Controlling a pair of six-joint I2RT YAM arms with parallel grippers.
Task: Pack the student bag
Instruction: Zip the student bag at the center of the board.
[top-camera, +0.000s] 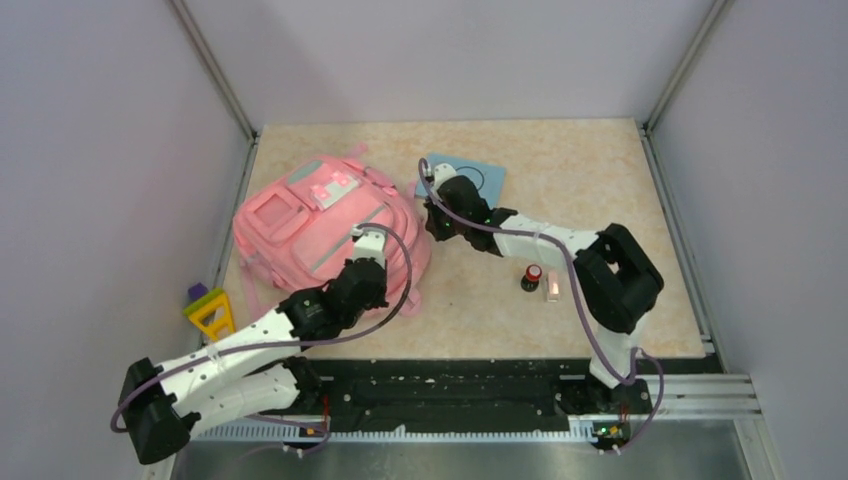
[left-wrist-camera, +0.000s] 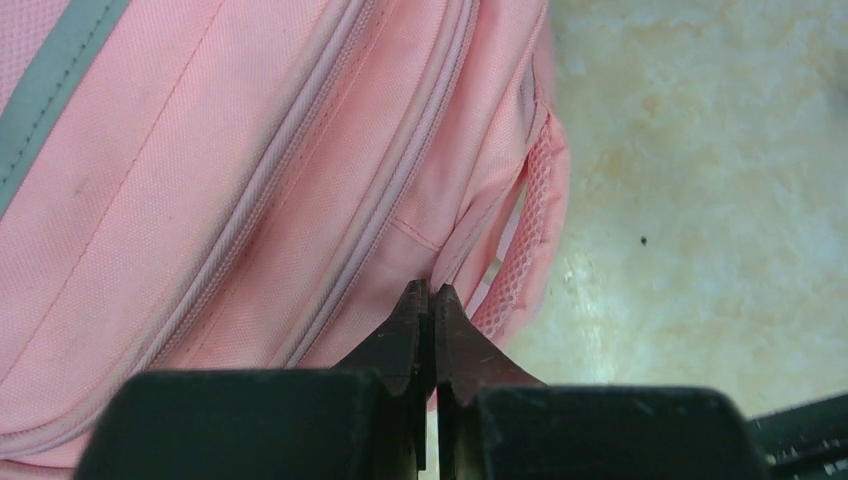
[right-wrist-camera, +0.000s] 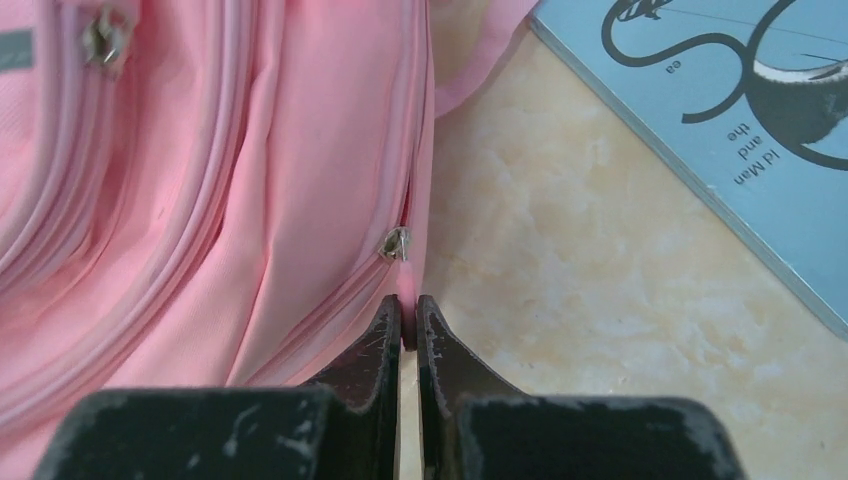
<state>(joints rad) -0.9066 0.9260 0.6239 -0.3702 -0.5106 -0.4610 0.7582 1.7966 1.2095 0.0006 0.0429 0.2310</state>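
With the right gripper (right-wrist-camera: 409, 312): grips the pink pull tab of a zipper on the student bag (right-wrist-camera: 200, 200), jaws nearly together with pink fabric between them, a small metal zipper slider (right-wrist-camera: 395, 243) just ahead of the tips. Further ahead and to the right of this gripper, on the bare table (right-wrist-camera: 560, 300), a blue book (right-wrist-camera: 720, 130). With the left gripper (left-wrist-camera: 432, 300): presses the jaws together and touches the bag's side seam with the tips; cannot tell if any cloth is caught there. Ahead and to the left, only pink fabric and zipper lines; just right of the tips, a mesh side pocket (left-wrist-camera: 530, 240).
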